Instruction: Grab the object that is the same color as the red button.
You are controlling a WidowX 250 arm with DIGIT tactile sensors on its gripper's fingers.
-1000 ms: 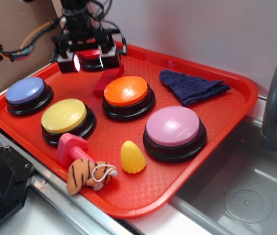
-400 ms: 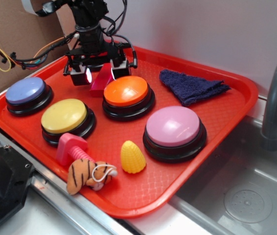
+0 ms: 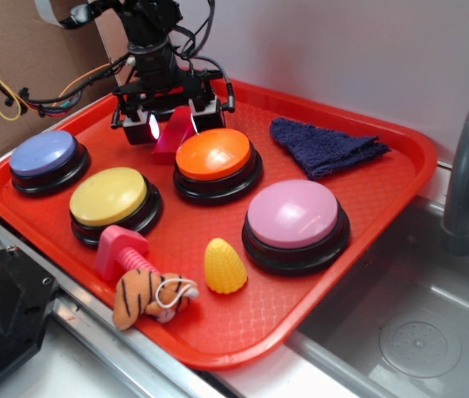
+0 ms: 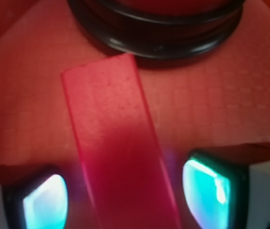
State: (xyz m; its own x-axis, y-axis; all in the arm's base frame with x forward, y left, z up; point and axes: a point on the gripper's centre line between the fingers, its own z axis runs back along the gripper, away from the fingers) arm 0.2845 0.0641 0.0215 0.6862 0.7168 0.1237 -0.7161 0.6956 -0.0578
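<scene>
Hand (image 3: 174, 124) pointing down — fingers straddling red block (image 4: 120, 157), untouched

Even daylight; blurry wrist close-up

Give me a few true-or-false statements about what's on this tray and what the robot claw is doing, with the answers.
1. The gripper stands over the red block, one finger on each side. True.
2. The fingers are squeezing the block. False: in the wrist view there is a gap between each finger and the block.
3. The towel lies on top of the pink button. False: it lies flat on the tray, behind that button and apart from it.
4. The block is next to the orange button. True.
5. The toy tiger sits at the tray's back edge. False: it is at the front edge, beside the pink screw.
</scene>
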